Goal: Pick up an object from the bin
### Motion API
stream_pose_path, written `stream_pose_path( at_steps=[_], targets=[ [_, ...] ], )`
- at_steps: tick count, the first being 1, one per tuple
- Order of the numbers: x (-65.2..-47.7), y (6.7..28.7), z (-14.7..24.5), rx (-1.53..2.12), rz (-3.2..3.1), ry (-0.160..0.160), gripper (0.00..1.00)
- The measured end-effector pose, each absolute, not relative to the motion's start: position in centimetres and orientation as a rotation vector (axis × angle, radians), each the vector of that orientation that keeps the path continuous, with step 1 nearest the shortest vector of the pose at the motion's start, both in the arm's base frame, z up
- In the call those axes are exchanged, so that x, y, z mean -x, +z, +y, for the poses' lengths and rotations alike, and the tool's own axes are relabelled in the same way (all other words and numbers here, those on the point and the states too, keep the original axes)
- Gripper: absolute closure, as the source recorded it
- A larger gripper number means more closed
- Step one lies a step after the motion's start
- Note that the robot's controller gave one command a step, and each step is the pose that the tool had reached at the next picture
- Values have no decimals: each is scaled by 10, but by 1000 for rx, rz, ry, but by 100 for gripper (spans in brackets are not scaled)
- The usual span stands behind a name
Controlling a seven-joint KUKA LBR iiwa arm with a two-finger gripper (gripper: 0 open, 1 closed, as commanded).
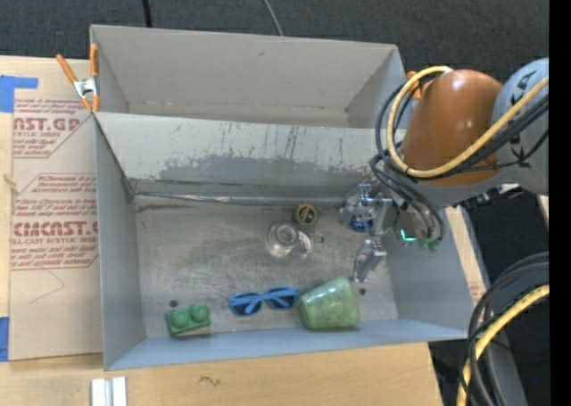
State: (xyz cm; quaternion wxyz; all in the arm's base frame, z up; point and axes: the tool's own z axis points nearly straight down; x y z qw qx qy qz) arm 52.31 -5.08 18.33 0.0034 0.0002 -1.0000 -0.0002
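Observation:
My gripper (pixel 362 235) hangs low at the right side of the bin, open, with one fingertip (pixel 366 260) nearer the front and the other further back. A small blue thing (pixel 359 223) shows beside the rear finger; whether it is touched I cannot tell. Just in front of the gripper lies a pale green translucent cup (pixel 329 305) on its side. To the gripper's left stands a clear glass cup (pixel 285 240), and behind that a small round olive-yellow piece (pixel 306 213).
Blue toy sunglasses (pixel 263 300) lie along the front wall, left of the green cup. A green toy brick (pixel 188 319) sits in the front left corner. The arm with its orange cover and cables stands over the right rim.

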Motion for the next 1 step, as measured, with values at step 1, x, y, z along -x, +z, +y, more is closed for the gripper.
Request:
stream_pose_path(
  at_steps=[1],
  targets=[
    [-512, 123, -16, -157, -3169, -3, 0]
  ],
)
